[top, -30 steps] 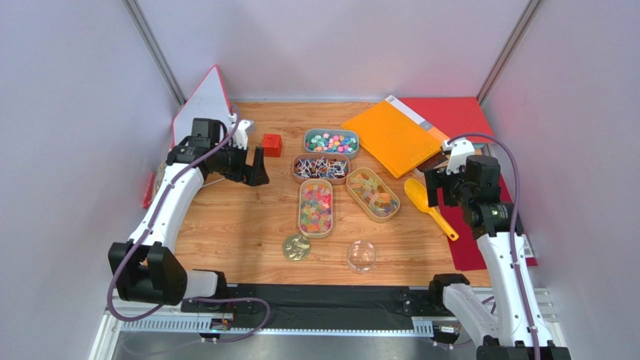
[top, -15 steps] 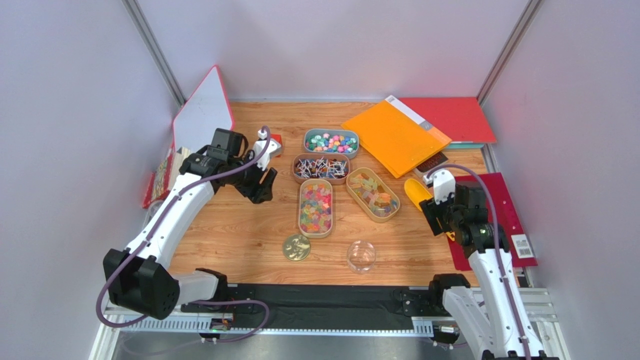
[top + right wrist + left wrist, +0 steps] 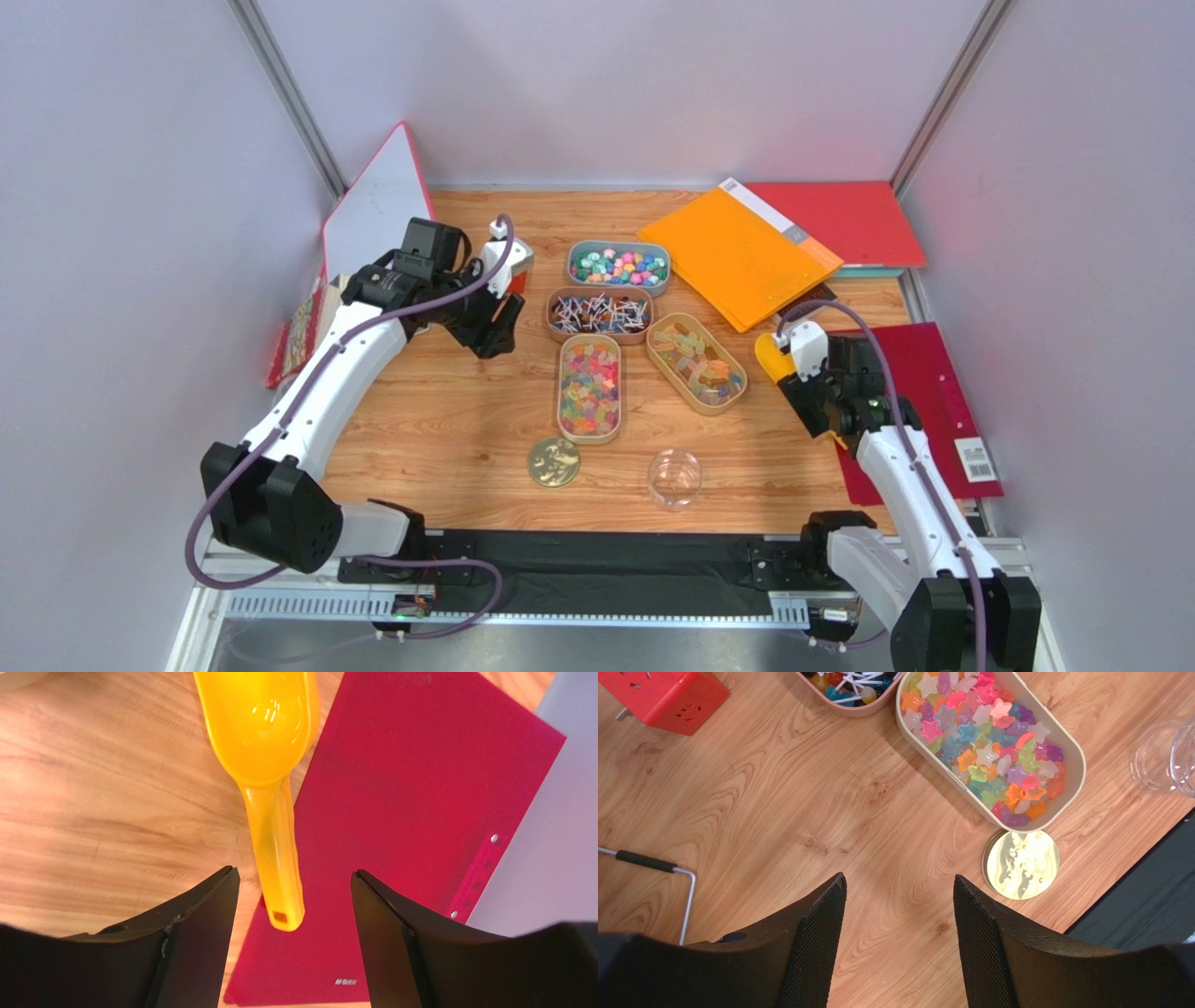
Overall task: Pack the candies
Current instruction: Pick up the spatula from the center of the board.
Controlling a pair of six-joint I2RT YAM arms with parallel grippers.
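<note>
Nothing packed: candies (image 3: 591, 381) sit in trays (image 3: 1080, 761) behind the empty jar (image 3: 675, 476). Right gripper (image 3: 293, 876) jaws apart above scoop (image 3: 263, 728); left gripper (image 3: 898, 879) spread too.

four trays (image 3: 1071, 742) of candies (image 3: 980, 749), one scoop (image 3: 263, 735)

From above, the right arm (image 3: 898, 462) covers nearly all of the yellow scoop (image 3: 767, 347) by the right edge of the table (image 3: 449, 420) — only the bowl's tip shows. In the left wrist view the red cube (image 3: 664, 696) and the white-sticked lollipops run off the top edge — the clear jar (image 3: 1162, 759) off the right one.
</note>
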